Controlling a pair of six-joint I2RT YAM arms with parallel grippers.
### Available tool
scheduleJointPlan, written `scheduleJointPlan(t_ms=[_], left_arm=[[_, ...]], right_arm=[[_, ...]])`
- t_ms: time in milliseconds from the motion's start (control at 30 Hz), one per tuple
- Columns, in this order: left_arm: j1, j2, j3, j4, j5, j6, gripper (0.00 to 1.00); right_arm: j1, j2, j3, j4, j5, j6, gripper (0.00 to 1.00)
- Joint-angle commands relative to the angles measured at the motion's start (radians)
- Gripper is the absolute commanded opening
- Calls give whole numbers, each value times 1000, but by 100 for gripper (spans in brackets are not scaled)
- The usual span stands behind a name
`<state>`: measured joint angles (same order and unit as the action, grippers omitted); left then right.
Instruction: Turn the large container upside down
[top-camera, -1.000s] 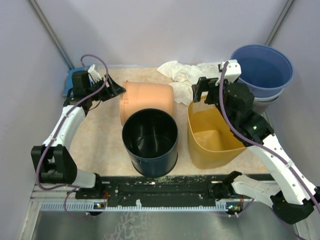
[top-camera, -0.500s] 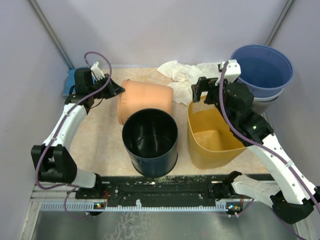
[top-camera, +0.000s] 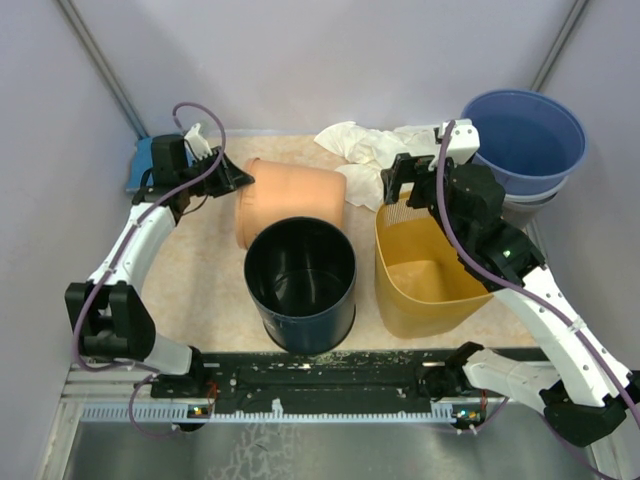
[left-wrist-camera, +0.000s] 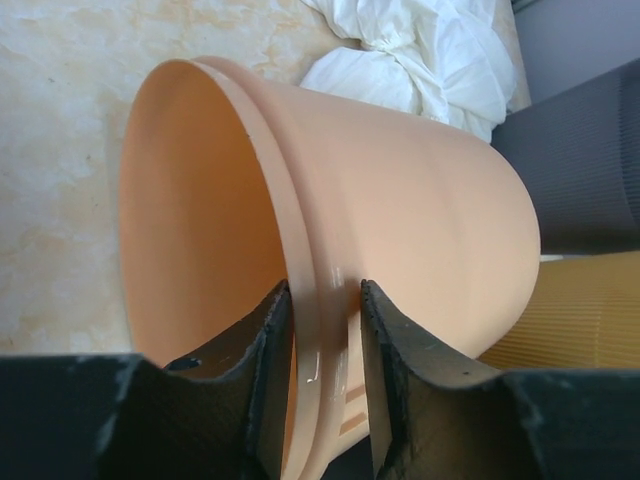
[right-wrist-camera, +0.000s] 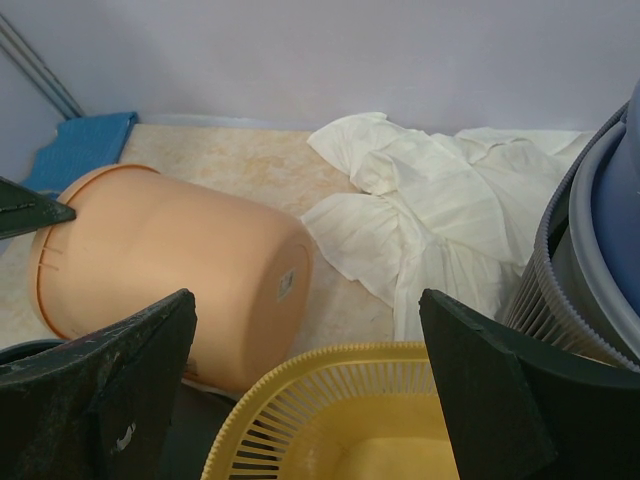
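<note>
The left gripper (top-camera: 238, 180) pinches the rim of the peach tub (top-camera: 295, 200), which lies on its side at the far middle of the table (top-camera: 200, 280). The tub's mouth faces left and its base faces right. The left wrist view shows the hold closely: one finger (left-wrist-camera: 262, 370) sits inside the tub (left-wrist-camera: 400, 220) and the other outside, with the lip clamped between them.

Just near of the tub stands an upright black bin (top-camera: 300, 285), so close that it is unclear whether the two touch. To the right of the bin is a yellow basket (top-camera: 425, 270), also upright.

The right gripper (top-camera: 395, 185) hovers over the basket's far rim with its jaws spread wide, holding nothing. Its wrist camera looks past them at the tub's base (right-wrist-camera: 170, 270) and a crumpled white cloth (right-wrist-camera: 430, 210) on the far side of the table. A blue bucket (top-camera: 525, 135) is nested in a grey bin (top-camera: 535, 205) at the far right. A blue mat (top-camera: 140, 160) lies at the far left corner.
</note>
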<state>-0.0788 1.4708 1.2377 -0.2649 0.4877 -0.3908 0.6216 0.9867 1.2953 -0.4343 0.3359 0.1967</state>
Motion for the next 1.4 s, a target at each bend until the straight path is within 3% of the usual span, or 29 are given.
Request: scheduleJointPlan(t_ms=[0, 67, 200, 367, 667, 900, 1367], left_arm=[[-7, 46, -12, -34, 91, -15, 35], [-8, 55, -14, -18, 131, -36, 27], [-6, 64, -25, 10, 156, -73, 0], [18, 62, -71, 89, 194, -179, 0], [217, 67, -384, 551, 406, -499, 0], [354, 86, -525, 770, 503, -652, 0], [460, 133, -575, 739, 456, -612, 0]], right_arm=[[6, 0, 19, 45, -8, 13, 93], [6, 1, 19, 46, -11, 15, 94], [6, 1, 20, 45, -11, 15, 93], [6, 1, 26, 38, -9, 11, 93], [7, -9, 30, 26, 6, 2, 93], [6, -4, 27, 32, 2, 3, 93], [6, 4, 37, 22, -1, 4, 93]])
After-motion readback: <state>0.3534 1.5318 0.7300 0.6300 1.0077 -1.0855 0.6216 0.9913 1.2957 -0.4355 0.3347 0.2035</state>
